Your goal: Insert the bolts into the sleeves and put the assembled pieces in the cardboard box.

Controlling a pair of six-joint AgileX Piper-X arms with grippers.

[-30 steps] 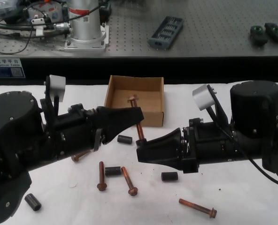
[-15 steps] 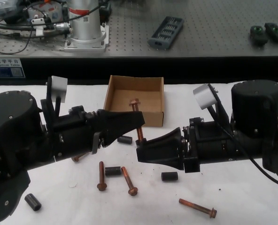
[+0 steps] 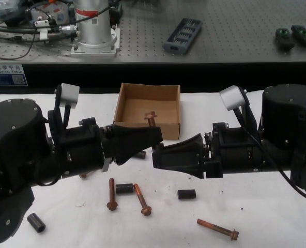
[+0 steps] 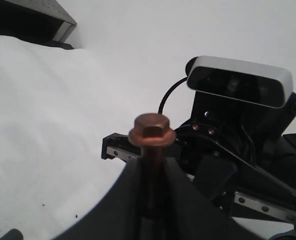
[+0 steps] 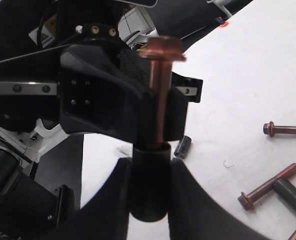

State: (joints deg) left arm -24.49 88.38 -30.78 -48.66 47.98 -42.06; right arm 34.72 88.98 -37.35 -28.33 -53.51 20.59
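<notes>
Now left claw [image 4: 150,175] clamps bolt [image 4: 152,132], right claw [image 5: 149,165] clamps sleeve [image 5: 149,195]; tip at sleeve's mouth. Risk: slight tilt could jam bolt, push sleeve loose.

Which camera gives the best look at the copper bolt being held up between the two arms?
The right wrist view: the bolt shows from head to tip, meeting the sleeve. The left wrist view shows its head and upper shank; the high view, its head poking up.
</notes>
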